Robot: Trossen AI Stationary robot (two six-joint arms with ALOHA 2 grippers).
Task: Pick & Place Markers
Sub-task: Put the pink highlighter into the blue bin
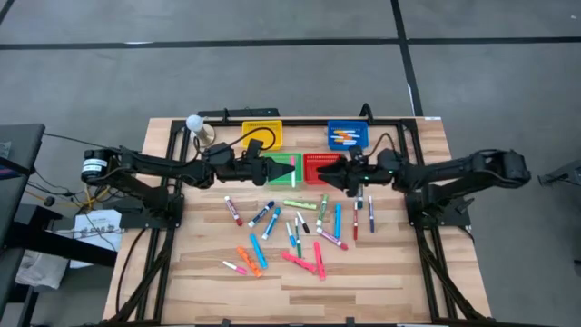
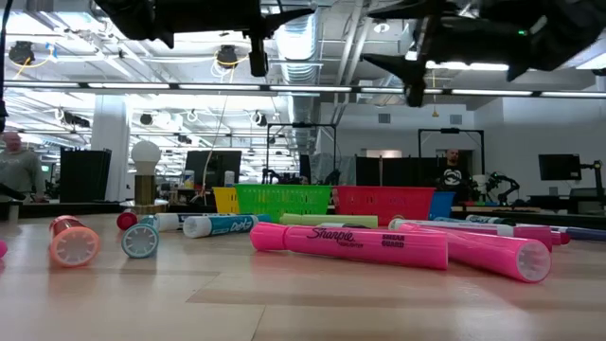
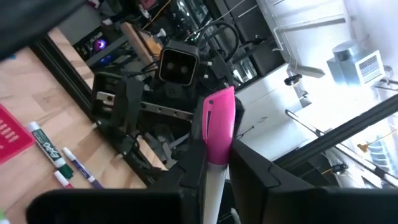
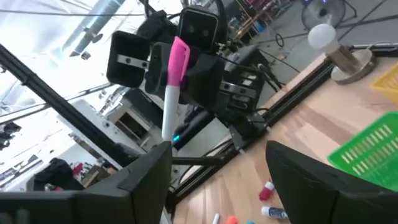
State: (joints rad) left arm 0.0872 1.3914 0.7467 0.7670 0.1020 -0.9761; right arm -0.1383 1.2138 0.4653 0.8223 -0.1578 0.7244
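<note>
The left claw [image 1: 292, 169] is pinched on a pink-capped marker [image 3: 217, 134], cap end pointing up and toward twelve o'clock, high over the green basket [image 1: 283, 167]; the right claw [image 1: 320, 173] faces it over the red basket [image 1: 320, 165] with its fingers [image 4: 146, 177] spread wide and nothing between them. In the right wrist view the marker stands clear in the gap ahead of those fingers, not touching either, so this reads as a hand-over with the pen resting wholly in the left claw's grip (which way it passes cannot be told). The other markers [image 1: 290, 232] lie loose on the bench [image 1: 381, 272] at about six o'clock from the claws, well apart from them. At twelve o'clock sit a yellow basket [image 1: 262, 134] and a blue basket [image 1: 348, 134], the blue one with a few pens inside. Room is tight between the two claws, where they nearly meet tip to tip; at six o'clock the air over the scatter is open, and the bench edge at six o'clock is bare board. A lamp bulb [image 1: 194, 123] stands near the ten o'clock corner, out of the way.
</note>
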